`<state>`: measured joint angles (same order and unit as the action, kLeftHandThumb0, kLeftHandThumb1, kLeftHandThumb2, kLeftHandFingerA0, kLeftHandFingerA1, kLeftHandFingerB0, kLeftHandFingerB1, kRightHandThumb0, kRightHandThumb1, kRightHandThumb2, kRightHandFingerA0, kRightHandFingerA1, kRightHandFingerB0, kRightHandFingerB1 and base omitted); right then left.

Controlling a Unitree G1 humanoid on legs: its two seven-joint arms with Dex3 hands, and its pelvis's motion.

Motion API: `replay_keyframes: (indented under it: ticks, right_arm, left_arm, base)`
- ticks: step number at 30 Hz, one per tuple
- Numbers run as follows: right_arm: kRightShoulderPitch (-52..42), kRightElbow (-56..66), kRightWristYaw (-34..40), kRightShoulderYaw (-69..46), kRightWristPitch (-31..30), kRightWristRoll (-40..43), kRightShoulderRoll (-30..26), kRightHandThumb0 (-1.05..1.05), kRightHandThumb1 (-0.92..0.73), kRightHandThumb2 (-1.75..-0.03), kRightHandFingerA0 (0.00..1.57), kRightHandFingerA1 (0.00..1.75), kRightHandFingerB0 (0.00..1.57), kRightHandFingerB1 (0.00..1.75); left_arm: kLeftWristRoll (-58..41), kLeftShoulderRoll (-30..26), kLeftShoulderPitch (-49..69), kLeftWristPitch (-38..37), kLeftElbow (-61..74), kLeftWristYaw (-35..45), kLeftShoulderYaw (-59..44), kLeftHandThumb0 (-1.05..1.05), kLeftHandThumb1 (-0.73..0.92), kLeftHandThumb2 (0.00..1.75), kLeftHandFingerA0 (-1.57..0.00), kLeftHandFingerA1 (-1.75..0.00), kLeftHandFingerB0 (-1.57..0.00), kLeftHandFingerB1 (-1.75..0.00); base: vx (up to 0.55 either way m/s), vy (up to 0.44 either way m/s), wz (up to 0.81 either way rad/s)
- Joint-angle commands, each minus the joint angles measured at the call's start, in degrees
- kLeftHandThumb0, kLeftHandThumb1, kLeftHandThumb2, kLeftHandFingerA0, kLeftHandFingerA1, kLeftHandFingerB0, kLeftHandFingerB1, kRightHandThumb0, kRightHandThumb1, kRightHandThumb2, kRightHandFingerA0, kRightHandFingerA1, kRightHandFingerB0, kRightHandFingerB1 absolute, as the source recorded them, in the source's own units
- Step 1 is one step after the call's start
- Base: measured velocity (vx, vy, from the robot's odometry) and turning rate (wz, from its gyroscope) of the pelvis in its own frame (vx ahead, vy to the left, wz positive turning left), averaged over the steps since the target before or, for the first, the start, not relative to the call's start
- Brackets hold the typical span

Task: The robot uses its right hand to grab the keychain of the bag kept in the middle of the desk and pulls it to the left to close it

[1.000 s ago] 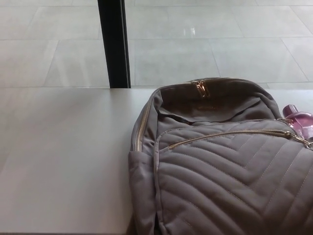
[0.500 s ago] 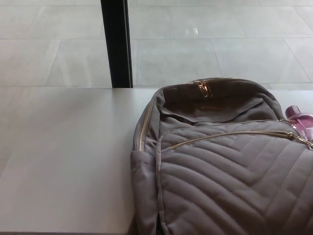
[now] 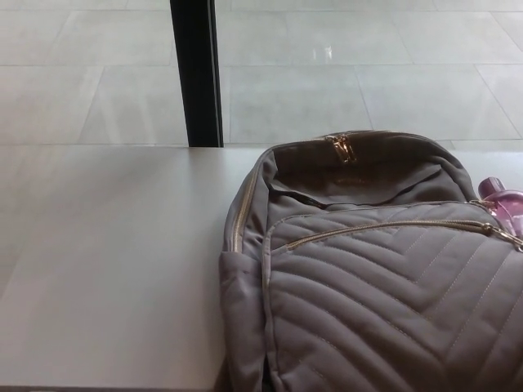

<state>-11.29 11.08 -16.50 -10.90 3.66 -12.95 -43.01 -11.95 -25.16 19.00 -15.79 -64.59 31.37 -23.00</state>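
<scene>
1 bag (image 3: 384, 278) at near-right edge of desk (image 3: 106, 261), room leftward

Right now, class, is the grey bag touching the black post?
Apart. The head view shows bare desk between the bag and the post.

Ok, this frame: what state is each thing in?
bag: lying front up on the desk, main compartment zipped shut.
main zip pull: at the far rim of the bag, not held.
front pocket zip: still open, pull at its right end.
pink bottle: at the bag's right side, partly cut off; cap state unclear.
robot hands: neither in view.
</scene>
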Motion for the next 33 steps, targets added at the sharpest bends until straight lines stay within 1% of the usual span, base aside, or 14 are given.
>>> replay_keyframes:
  ticks: [1,3,5,7,9,10,12,13,14,21,29,31,32,33]
  right_arm:
    - [-2.53,-0.89,-2.26,3.70,-6.20,-6.68,-1.07,-0.58,-0.61,-0.94,0.72,1.18,0.34,0.50]
    - [-2.37,-1.39,-2.45,4.54,-6.45,-7.70,-1.62,-0.39,-0.71,-0.62,0.63,1.40,0.42,0.34]
    - [-2.65,-0.72,-3.16,5.04,-8.11,-8.31,-2.10,-0.37,-0.73,-0.64,0.62,1.42,0.43,0.34]
    - [-2.90,-0.37,-3.57,5.44,-8.79,-8.79,-2.64,-0.43,-0.60,-0.94,0.77,1.18,0.36,0.51]
    - [-3.24,-0.73,-4.63,6.42,-9.23,-9.14,-3.67,-0.27,-0.84,-0.66,0.65,1.57,0.63,0.42]
    - [-3.57,-0.67,-4.63,6.62,-9.19,-9.39,-3.97,-0.25,-0.87,-0.66,0.69,1.63,0.71,0.51]
    - [-4.08,-0.53,-4.39,6.94,-8.93,-9.64,-4.38,-0.24,-0.88,-0.69,0.74,1.66,0.73,0.58]
    - [-4.23,-0.84,-4.22,7.11,-8.81,-9.22,-4.15,-0.19,-0.88,-0.74,0.85,1.69,0.76,0.86]
    - [-4.22,-1.24,-4.14,6.98,-8.61,-8.15,-3.64,-0.17,-0.84,-0.84,0.76,1.67,0.78,1.01]
    - [-4.07,-2.62,-0.49,4.52,-7.39,-3.34,2.20,-0.07,-0.63,-1.19,0.84,1.73,0.75,1.57]
    - [-3.26,-4.37,6.71,0.88,-2.34,-0.89,10.88,-0.12,-0.69,-1.07,0.77,1.75,0.66,1.67]
    - [-3.10,-4.80,7.62,0.36,-1.01,-0.91,12.00,-0.12,-0.70,-1.05,0.75,1.75,0.63,1.70]
    - [-3.11,-5.33,9.46,-0.33,1.07,-0.35,13.79,-0.10,-0.69,-1.03,0.74,1.75,0.63,1.67]
    - [-3.07,-5.52,10.99,-0.97,2.61,-0.02,15.34,-0.09,-0.68,-1.04,0.73,1.75,0.61,1.69]
  left_arm:
    - [0.54,-1.68,0.90,-1.93,-0.66,0.46,0.52,-1.04,0.49,1.13,-0.84,-1.13,-0.72,-1.02]
    - [1.43,-2.01,1.10,-3.74,-1.47,0.57,1.36,-1.00,0.66,0.82,-0.77,-1.16,-0.76,-1.05]
    - [1.35,-2.02,1.42,-3.91,-0.95,0.37,1.71,-1.04,0.51,1.15,-0.84,-1.13,-0.74,-1.00]
    - [1.11,-2.09,1.49,-3.64,-0.86,0.60,1.86,-0.98,0.65,0.84,-0.76,-1.16,-0.74,-1.03]
    - [1.18,-2.24,1.70,-4.25,-0.79,1.14,2.18,-1.05,0.52,1.15,-0.82,-1.12,-0.72,-1.00]
    - [1.21,-2.25,1.66,-4.26,-0.84,1.03,2.33,-1.01,0.67,0.83,-0.77,-1.17,-0.75,-1.03]
    - [0.76,-2.18,1.80,-4.11,-0.77,1.49,2.20,-1.01,0.67,0.81,-0.77,-1.16,-0.76,-1.03]
    - [1.46,-2.42,2.02,-4.77,-0.69,1.17,2.75,-1.05,0.54,1.17,-0.80,-1.11,-0.75,-0.99]
    - [1.47,-2.47,1.84,-4.81,-1.12,1.10,2.82,-1.01,0.69,0.83,-0.78,-1.15,-0.78,-1.02]
    - [0.60,-2.11,1.68,-4.93,-1.52,2.38,2.39,-1.04,0.69,0.83,-0.77,-1.16,-0.77,-1.03]
    - [0.42,-1.70,1.87,-5.50,-2.11,2.46,2.21,-1.03,0.70,0.83,-0.72,-1.18,-0.79,-1.05]
    - [0.59,-1.71,2.05,-5.79,-1.80,2.36,2.34,-1.02,0.53,1.18,-0.77,-1.12,-0.75,-1.00]
    - [0.53,-1.83,2.29,-5.93,-1.89,2.45,2.25,-1.04,0.70,0.80,-0.77,-1.16,-0.75,-1.04]
    - [0.75,-1.88,2.39,-5.90,-1.90,1.98,2.36,-1.04,0.70,0.80,-0.77,-1.16,-0.77,-1.04]
  base:
    - [0.00,0.000,0.00]
    - [0.00,0.000,0.00]
    - [0.00,0.000,0.00]
    - [0.00,0.000,0.00]
    - [0.00,0.000,0.00]
    - [0.00,0.000,0.00]
    - [0.00,0.000,0.00]
    - [0.00,0.000,0.00]
    - [0.00,0.000,0.00]
    - [0.00,0.000,0.00]
    - [0.00,0.000,0.00]
    - [0.00,0.000,0.00]
    - [0.00,0.000,0.00]
    - [0.00,0.000,0.00]
